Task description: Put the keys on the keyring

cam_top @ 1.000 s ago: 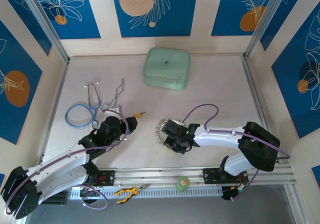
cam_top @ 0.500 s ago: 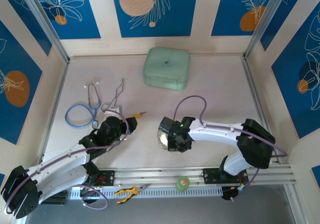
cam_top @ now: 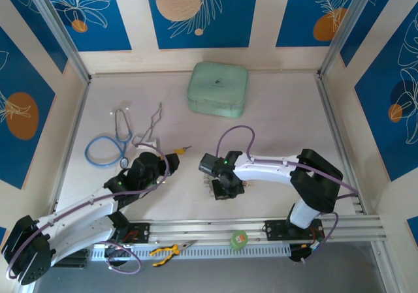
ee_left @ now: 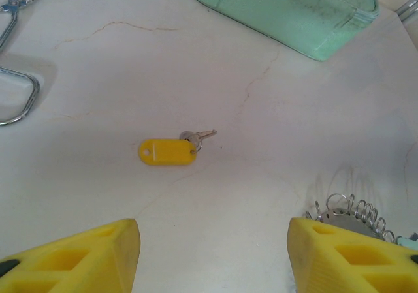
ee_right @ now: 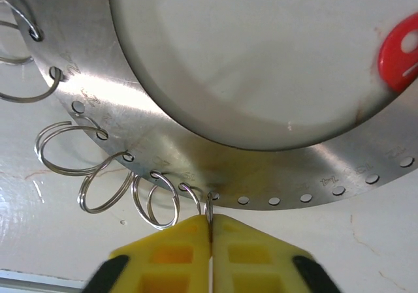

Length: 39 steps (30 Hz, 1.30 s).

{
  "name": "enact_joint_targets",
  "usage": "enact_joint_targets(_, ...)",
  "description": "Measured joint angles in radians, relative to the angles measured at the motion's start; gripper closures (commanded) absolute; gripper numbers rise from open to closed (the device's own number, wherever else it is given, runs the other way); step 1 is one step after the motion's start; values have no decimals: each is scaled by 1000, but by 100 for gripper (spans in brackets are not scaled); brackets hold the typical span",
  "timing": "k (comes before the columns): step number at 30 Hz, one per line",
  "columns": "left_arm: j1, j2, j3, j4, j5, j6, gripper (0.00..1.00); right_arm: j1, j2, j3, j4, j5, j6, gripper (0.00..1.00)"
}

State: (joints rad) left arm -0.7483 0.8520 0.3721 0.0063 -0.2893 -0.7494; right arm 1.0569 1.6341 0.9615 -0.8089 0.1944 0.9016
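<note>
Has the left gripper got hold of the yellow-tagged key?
No, the yellow-tagged key lies on the table ahead of the left gripper, whose open fingers do not touch it.

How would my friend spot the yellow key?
Start at the mint-green case at the back. Come nearer, slightly left, to the yellow key lying alone. Unlike the blue stethoscope on its left, it's a small yellow tag with a tiny silver key.

Right end effector (ee_right: 210, 231) tight on one loop of keyring (ee_right: 134, 113); red key head (ee_right: 400, 55) beyond.
</note>
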Motion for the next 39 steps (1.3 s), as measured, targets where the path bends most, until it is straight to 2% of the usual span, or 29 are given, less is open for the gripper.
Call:
enact_joint_targets(4,0,0,0,0,0,0,39,1,16,2,0,0,-4,73)
enact_joint_targets(13,0,0,0,0,0,0,39,2,23,5,1,0,1,82)
enact_joint_targets(23,0,0,0,0,0,0,39,2,25,5,14,0,34,78)
enact_joint_targets(28,0,-10,0,-2,-1,0,39,-9,-43,-42,43,0,136,70)
enact_joint_targets(34,0,-14,0,-4,-2,0,39,-20,-219,-174,112,-9,337,68)
enact_joint_targets(39,0,-14,-1,-3,-2,0,39,-21,-253,-243,188,-22,456,68)
